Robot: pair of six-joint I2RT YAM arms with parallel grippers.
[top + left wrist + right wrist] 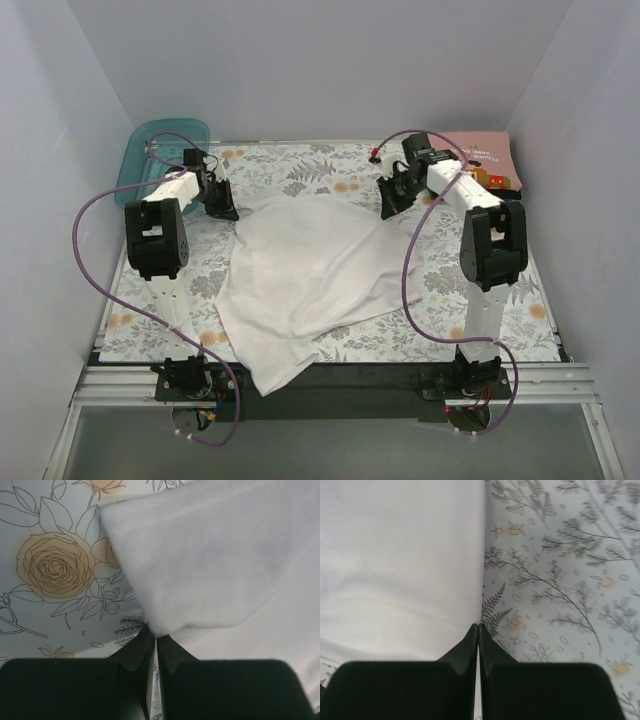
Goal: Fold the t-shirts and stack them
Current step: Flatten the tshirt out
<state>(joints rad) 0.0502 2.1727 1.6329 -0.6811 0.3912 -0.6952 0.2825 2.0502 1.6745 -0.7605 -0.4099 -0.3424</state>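
Note:
A plain white t-shirt [305, 275] lies crumpled across the middle of the floral mat, its lower end hanging over the near edge. My left gripper [222, 208] is at the shirt's far left corner, and in the left wrist view it [154, 637] is shut on a fold of the white cloth [215, 565]. My right gripper [392, 200] is at the far right corner, and in the right wrist view it [479, 626] is shut on the shirt's edge [400, 565]. A folded salmon-pink t-shirt [485, 160] lies at the back right. No dark green tee shows clearly.
A translucent teal tray [150, 155] sits at the back left corner, behind the left arm. The floral mat [300, 165] covers the table. White walls close in the left, back and right sides. Purple cables loop beside both arms.

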